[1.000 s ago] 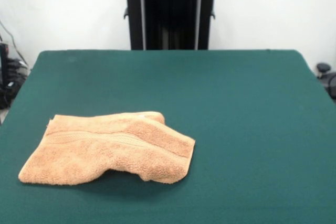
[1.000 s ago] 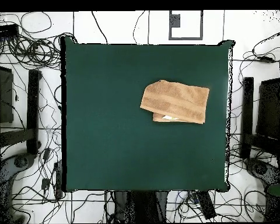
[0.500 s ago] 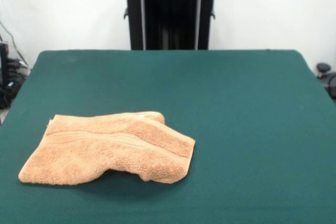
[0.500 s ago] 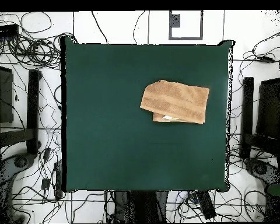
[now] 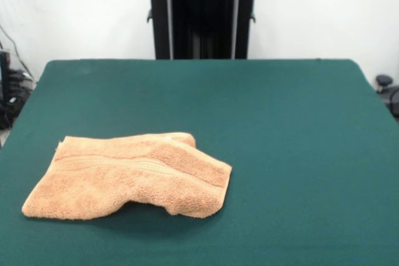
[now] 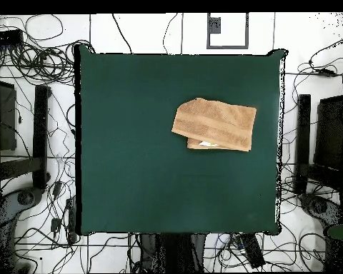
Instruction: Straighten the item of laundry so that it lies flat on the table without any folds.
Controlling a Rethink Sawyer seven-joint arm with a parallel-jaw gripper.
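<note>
On the green table (image 5: 280, 129), toward its left front corner as I see it from across, the orange towel (image 5: 128, 175) lies folded over itself, its right part doubled into a thick hump, so it still needs spreading. I see no gripper in either view, so I cannot tell its state; nothing holds the towel.

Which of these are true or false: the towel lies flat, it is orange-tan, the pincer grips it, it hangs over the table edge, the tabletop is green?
1. The towel lies fully flat. False: one part is folded over another.
2. The towel is orange-tan. True.
3. The pincer grips the towel. False: no pincer shows in either view.
4. The towel hangs over the table edge. False: it lies wholly on the top.
5. The tabletop is dark green. True.
</note>
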